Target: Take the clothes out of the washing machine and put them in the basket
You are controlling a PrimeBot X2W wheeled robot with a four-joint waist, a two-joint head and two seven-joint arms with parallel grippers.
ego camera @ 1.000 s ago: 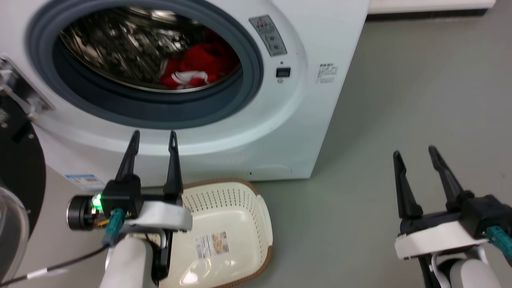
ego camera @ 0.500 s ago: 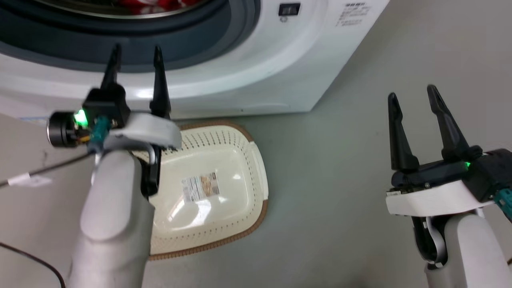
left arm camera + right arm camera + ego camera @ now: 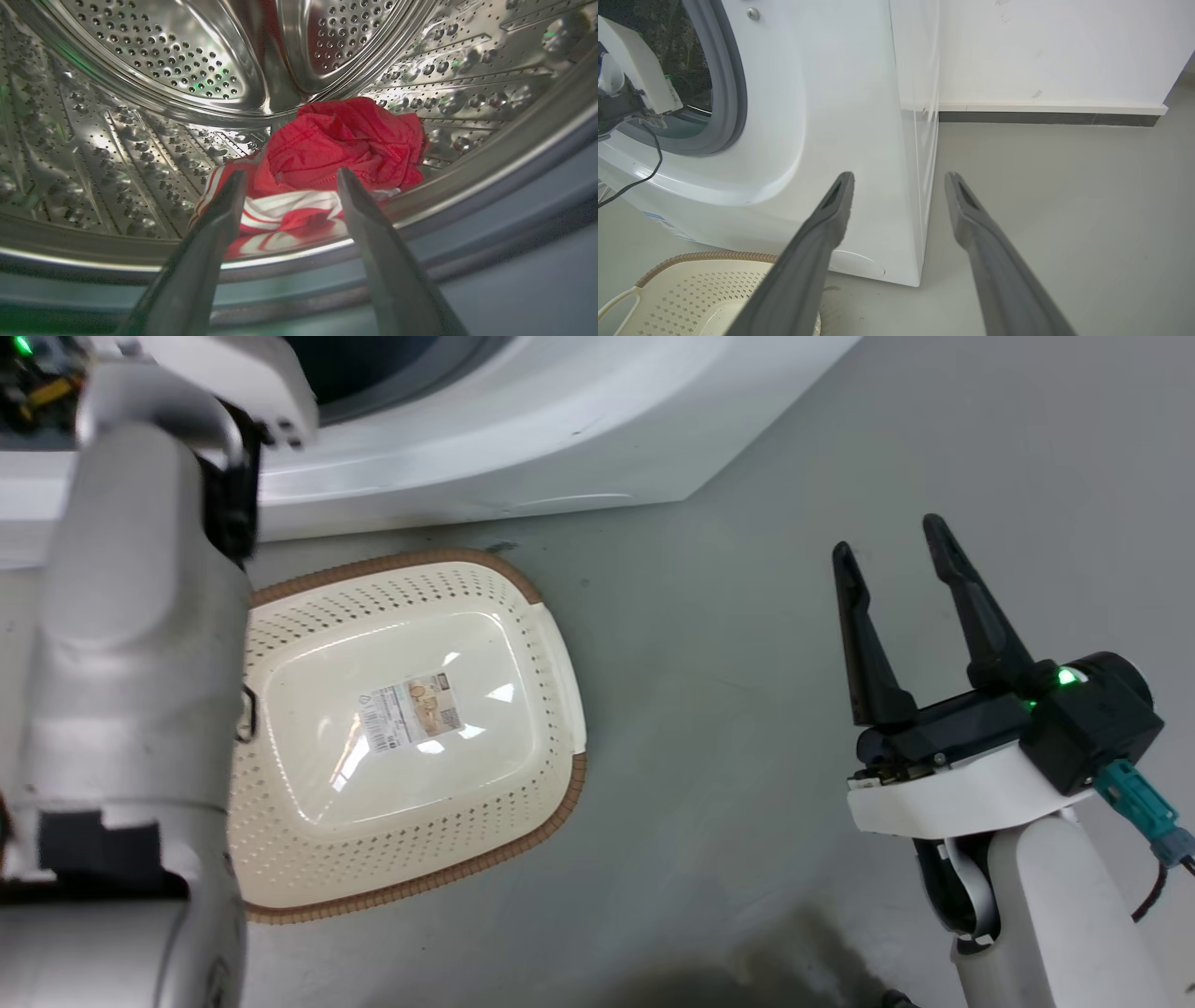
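Clothes (image 3: 345,140) in drum (image 3: 140,70), just beyond parted left hand (image 3: 292,171)

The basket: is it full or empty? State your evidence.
Empty. In the basket, only bare floor and a paper label show; the clothes lie inside the washing machine.

Inside the washing machine (image 3: 140,93), red clothes (image 3: 345,135) with white stripes lie bunched on the perforated steel drum's floor, just behind the grey door seal (image 3: 514,219). The left end effector (image 3: 292,171) points at them, fingers spread apart.
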